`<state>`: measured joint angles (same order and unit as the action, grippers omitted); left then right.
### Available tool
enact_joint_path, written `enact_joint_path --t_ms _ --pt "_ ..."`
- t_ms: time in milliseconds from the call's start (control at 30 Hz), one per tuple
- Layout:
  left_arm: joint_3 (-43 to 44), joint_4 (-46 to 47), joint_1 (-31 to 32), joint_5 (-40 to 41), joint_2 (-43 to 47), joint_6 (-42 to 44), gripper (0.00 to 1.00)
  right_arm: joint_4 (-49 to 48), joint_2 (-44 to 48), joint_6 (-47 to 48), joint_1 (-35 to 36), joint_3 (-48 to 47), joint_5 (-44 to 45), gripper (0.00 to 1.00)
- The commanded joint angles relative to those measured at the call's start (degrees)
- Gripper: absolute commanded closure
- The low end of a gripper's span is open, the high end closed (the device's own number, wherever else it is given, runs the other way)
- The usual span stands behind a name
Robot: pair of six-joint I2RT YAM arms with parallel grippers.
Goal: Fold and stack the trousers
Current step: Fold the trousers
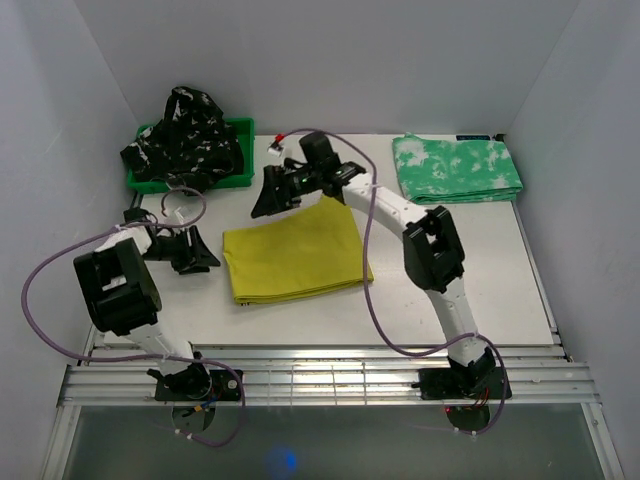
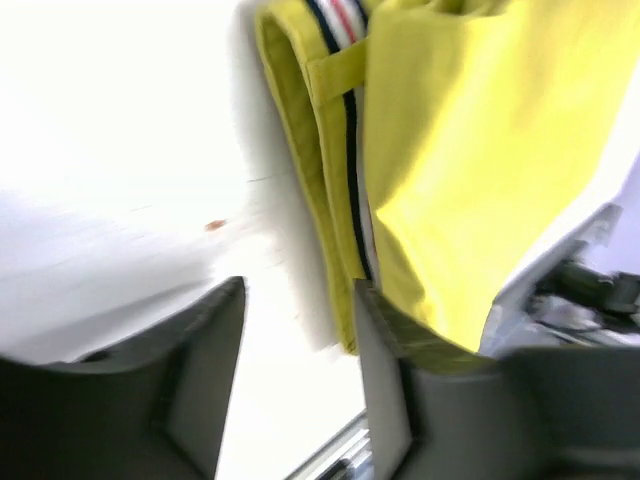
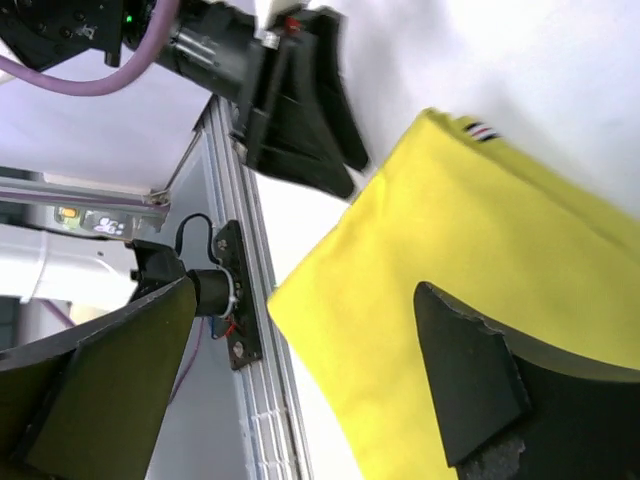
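Note:
The mustard-yellow trousers (image 1: 295, 250) lie folded flat in the middle of the table; they also show in the left wrist view (image 2: 450, 150) and the right wrist view (image 3: 480, 250). The green-and-white mottled trousers (image 1: 455, 167) lie folded at the back right. The black patterned trousers (image 1: 185, 135) are heaped in the green bin (image 1: 243, 170). My left gripper (image 1: 200, 255) is open and empty just left of the yellow pair's left edge. My right gripper (image 1: 268, 198) is open and empty above the yellow pair's far left corner.
The green plastic bin stands at the back left against the wall. Purple cables (image 1: 60, 270) loop around the left arm. An aluminium rail (image 1: 320, 375) runs along the table's near edge. White walls enclose the table on three sides.

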<state>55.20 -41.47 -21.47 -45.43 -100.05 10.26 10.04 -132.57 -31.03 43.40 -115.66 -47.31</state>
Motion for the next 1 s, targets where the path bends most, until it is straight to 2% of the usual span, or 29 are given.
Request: enact_joint_path --t_ms 0,100,133,167,233,267,333,367,400,467,500,567,600,633,800,833,967 --pt "5.35 -3.51 -2.95 2.62 9.51 9.40 0.40 8.65 8.99 14.73 -6.47 0.25 -2.00 0.06" --pt "10.34 -9.66 -3.66 -0.17 13.91 16.33 0.23 22.26 12.59 30.37 -11.31 0.52 -0.60 0.10" --pt "11.76 -12.38 -3.40 -5.15 14.61 18.20 0.02 26.22 13.73 35.11 -13.14 1.13 -0.24 0.10" --pt "12.82 -15.54 -1.66 -6.67 15.14 18.39 0.02 32.26 14.70 40.38 -13.86 2.70 0.20 0.10" --pt "15.37 -19.76 1.77 -10.53 15.68 19.70 0.02 34.86 18.99 43.14 -15.44 9.18 -0.59 0.10" --pt "15.64 -21.09 3.88 -11.43 15.68 19.27 0.02 35.56 20.67 44.55 -15.62 16.18 -0.85 0.10" --pt "14.16 -22.69 10.12 -13.45 15.59 17.78 0.03 36.18 23.75 48.33 -15.71 22.02 -1.47 0.10" --pt "13.19 -22.34 13.88 -15.11 15.50 16.30 0.05 36.10 24.11 48.86 -15.71 25.97 -1.82 0.09" --pt "12.14 -22.16 15.66 -15.74 15.24 15.59 0.13 35.75 24.12 48.95 -15.71 27.40 -2.26 0.08" --pt "8.89 -21.63 18.82 -17.05 14.01 14.44 0.21 34.70 24.12 49.66 -15.71 29.60 -2.61 0.07" --pt "7.83 -19.63 20.49 -16.45 13.57 13.22 0.31 34.43 23.94 49.83 -15.71 30.83 -3.13 0.07" --pt "6.34 -17.78 23.14 -16.09 11.21 12.60 0.38 34.34 22.36 50.27 -15.71 31.45 -3.40 0.06" --pt "5.80 -16.89 23.23 -14.27 9.80 11.63 0.42 34.34 20.97 50.45 -15.71 31.89 -3.75 0.06" --pt "5.62 -16.62 23.15 -13.20 8.05 11.27 0.50 34.43 20.26 50.54 -15.71 32.07 -3.76 0.04" --pt "7.63 -21.26 21.57 -8.81 -7.04 15.91 0.65 32.50 16.82 46.94 -16.15 35.75 -4.80 0.03" --pt "7.64 -21.28 20.87 -5.93 -9.00 16.36 0.67 31.80 16.91 46.24 -16.15 38.11 -5.07 0.03" --pt "6.41 -18.22 13.50 -0.20 -15.78 15.14 0.76 26.53 16.38 40.18 -15.80 43.48 -6.04 0.02"
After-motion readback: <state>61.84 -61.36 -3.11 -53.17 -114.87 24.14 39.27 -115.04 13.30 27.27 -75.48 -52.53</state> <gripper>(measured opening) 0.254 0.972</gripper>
